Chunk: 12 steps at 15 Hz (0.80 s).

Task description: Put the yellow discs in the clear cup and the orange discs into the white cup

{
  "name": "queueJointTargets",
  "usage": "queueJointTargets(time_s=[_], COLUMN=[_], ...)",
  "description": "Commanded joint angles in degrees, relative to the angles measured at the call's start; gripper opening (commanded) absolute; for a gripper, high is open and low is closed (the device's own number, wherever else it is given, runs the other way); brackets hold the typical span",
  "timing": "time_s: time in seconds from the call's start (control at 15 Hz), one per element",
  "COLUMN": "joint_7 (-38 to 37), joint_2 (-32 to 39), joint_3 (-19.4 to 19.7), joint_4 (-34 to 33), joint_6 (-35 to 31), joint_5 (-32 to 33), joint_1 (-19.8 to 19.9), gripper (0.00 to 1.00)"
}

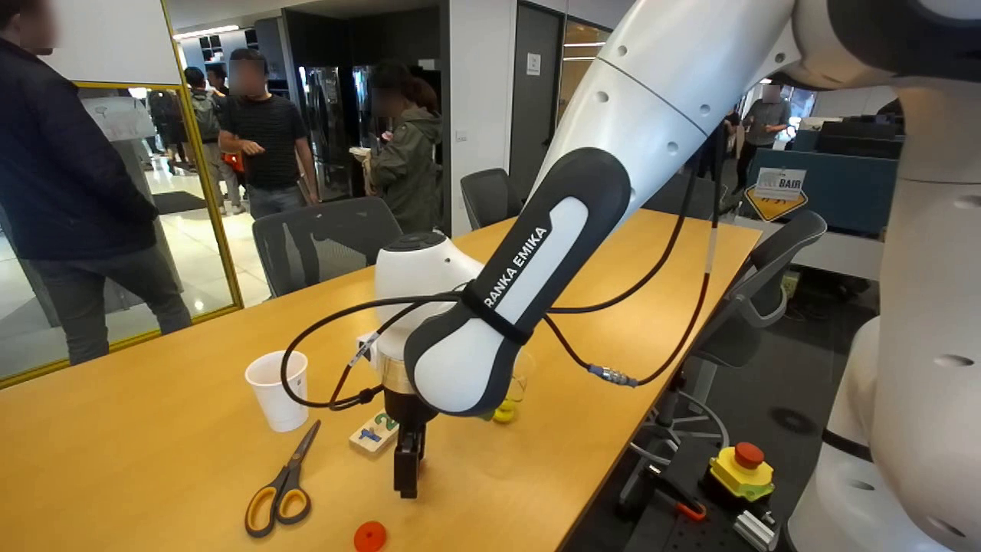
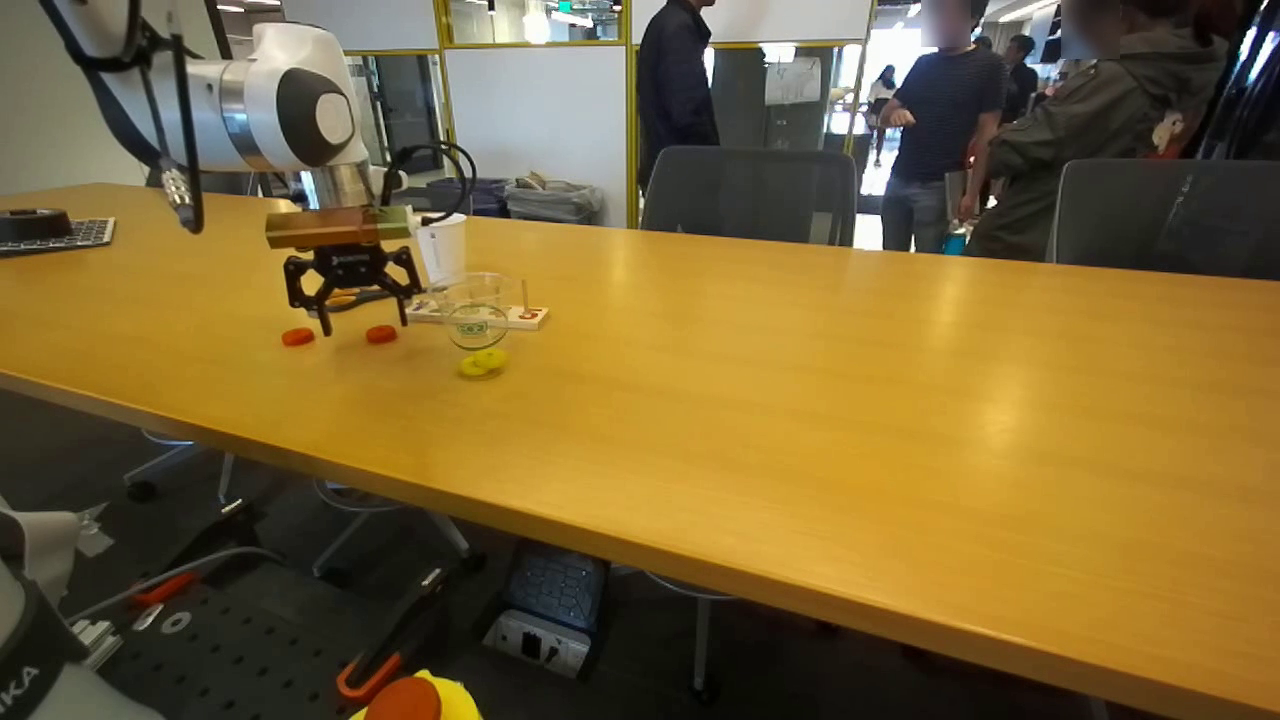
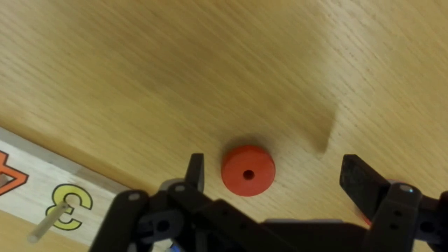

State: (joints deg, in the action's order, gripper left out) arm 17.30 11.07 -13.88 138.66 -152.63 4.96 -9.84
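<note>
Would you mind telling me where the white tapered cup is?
In an exterior view, the white tapered cup stands at picture left, near the blade tips of the grey-and-yellow-handled scissors.

The worktop (image 2: 850,430) carries a numbered board (image 1: 374,435); near it stand the white cup (image 1: 272,395) and clear cup (image 2: 480,315) and lie scissors (image 1: 289,477) and two orange discs (image 2: 381,334); well apart lies a keyboard (image 2: 92,233).

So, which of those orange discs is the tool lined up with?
The orange disc nearer the number board: the wrist view shows it whole between the two sides of the open tool. The other orange disc lies beyond one side, mostly hidden there.
</note>
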Motion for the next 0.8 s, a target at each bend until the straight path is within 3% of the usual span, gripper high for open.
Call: queueJointTargets(time_s=[0.0, 0.73], joint_7=[-0.90, -0.96], joint_2=[0.94, 2.70], joint_3=[0.45, 0.78], joint_4=[-0.58, -2.67], joint_6=[-1.43, -2.00], joint_5=[1.75, 2.53], joint_1=[-0.58, -0.42], gripper=[1.00, 1.00])
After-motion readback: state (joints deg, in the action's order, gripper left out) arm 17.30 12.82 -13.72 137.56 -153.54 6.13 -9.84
